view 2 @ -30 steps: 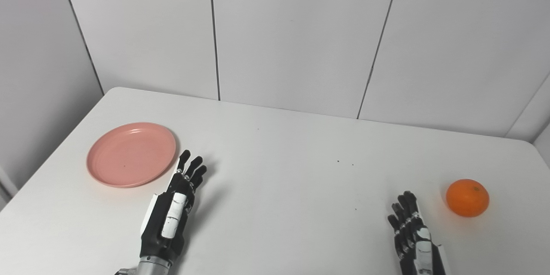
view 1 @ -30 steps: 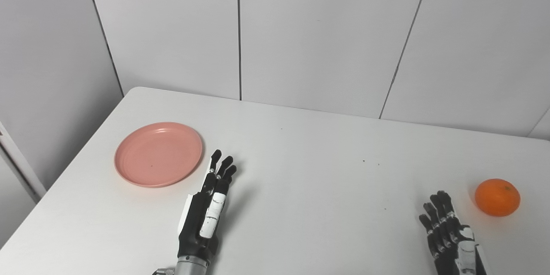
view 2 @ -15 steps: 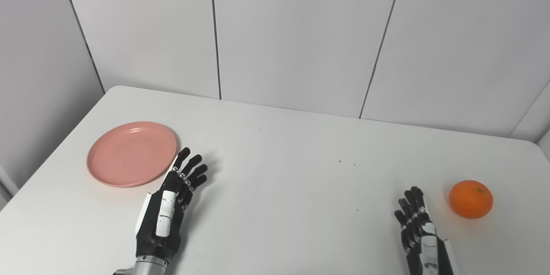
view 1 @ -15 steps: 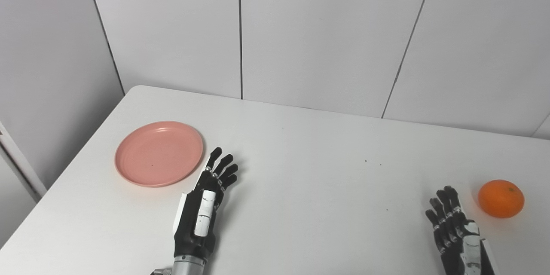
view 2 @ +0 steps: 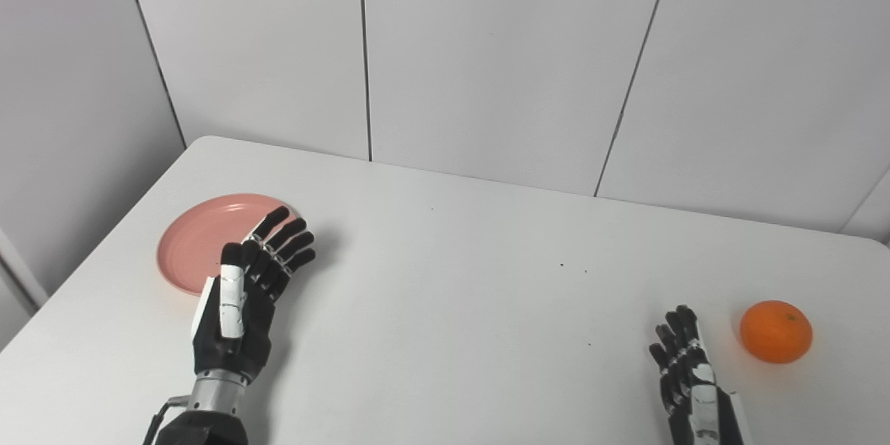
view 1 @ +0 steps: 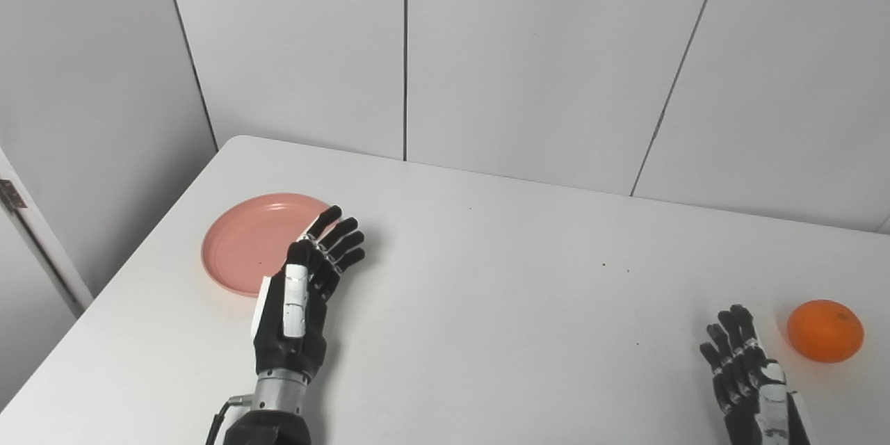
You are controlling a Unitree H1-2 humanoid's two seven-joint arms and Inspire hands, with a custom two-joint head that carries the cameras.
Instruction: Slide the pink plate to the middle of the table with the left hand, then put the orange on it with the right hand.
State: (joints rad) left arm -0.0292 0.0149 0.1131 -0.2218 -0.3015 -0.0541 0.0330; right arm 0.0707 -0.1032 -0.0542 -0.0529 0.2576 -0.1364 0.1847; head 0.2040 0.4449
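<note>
Table (view 1: 487, 334): white; plate and orange well apart.
Pink plate (view 1: 243, 247): at 9 o'clock, far from the middle; slide not yet done.
Left hand (view 1: 299, 292): fingers spread, holding nothing, overlapping the plate's 4 o'clock rim; contact unclear.
Right hand (view 1: 747, 375): at 4 o'clock, fingers extended, empty.
Orange (view 1: 824, 331): at 3 o'clock, just beside the right hand, untouched.
Left: both steps.

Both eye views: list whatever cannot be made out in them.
- Pink plate: its near right part is hidden behind the left hand in both views, so contact between them cannot be told.
- Right hand: its wrist and arm are cut off by the bottom edge.
- Orange: its underside on the table is out of sight.
- Dark specks on the table: too small to identify.
</note>
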